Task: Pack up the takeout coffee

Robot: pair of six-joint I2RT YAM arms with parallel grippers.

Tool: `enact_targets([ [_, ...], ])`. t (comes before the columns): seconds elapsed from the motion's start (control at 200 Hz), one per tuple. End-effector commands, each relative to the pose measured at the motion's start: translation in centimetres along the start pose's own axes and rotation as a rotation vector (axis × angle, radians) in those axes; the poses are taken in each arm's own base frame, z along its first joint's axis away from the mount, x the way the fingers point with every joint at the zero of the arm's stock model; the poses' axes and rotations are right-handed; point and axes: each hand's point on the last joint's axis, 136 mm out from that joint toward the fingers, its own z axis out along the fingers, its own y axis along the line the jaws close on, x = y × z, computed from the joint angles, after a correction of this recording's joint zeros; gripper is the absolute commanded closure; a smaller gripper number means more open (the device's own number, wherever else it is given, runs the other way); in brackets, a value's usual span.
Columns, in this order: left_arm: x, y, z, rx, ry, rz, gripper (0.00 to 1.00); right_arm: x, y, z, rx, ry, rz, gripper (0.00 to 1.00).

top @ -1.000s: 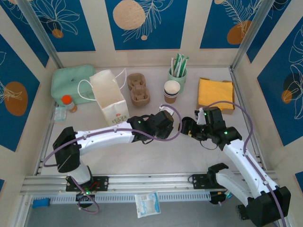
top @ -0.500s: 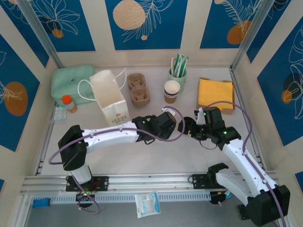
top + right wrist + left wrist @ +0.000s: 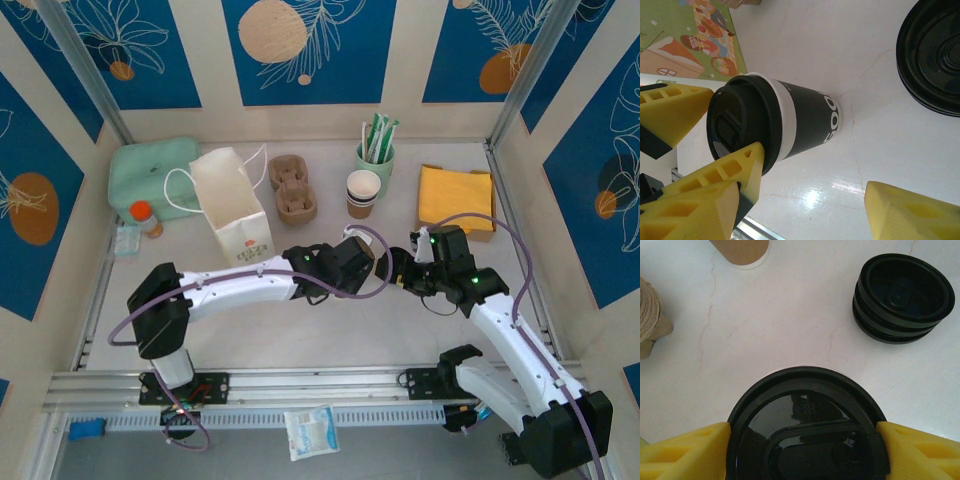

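Coffee (image 3: 790, 125): lidded, on tabletop (image 3: 790, 315), frame centre. Left end effector (image 3: 802, 440): open around coffee at the top. Right end effector (image 3: 800, 200): wide, beside coffee. Step, I judge: grasp not yet secured; next calls for lowering and closing left end effector on coffee. Since earlier frame: left arm reached slightly rightward.

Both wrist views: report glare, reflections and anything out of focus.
Right wrist view: a bright glare patch sits on the white table below the takeout coffee cup, whose lettering reads sharp. Left wrist view: the cup's glossy black lid carries a dim reflection near its centre; the stack of loose lids is crisp, with soft shadow under it.
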Motion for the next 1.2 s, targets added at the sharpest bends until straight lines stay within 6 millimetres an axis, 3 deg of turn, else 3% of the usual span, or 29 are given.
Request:
enact_targets([
  [0.0, 0.2, 0.1, 0.6, -0.012, 0.009, 0.01, 0.28, 0.2, 0.0, 0.1, -0.002, 0.008, -0.011, 0.33],
  [0.515, 1.1, 0.3, 1.3, -0.014, 0.032, -0.009, 0.16, 0.0, 0.5, -0.2, -0.014, 0.005, -0.014, 0.32],
  [1.195, -2.9, 1.6, -1.9, 0.05, -0.058, -0.104, 0.01, -0.5, 1.5, -0.7, -0.028, 0.003, -0.028, 0.32],
])
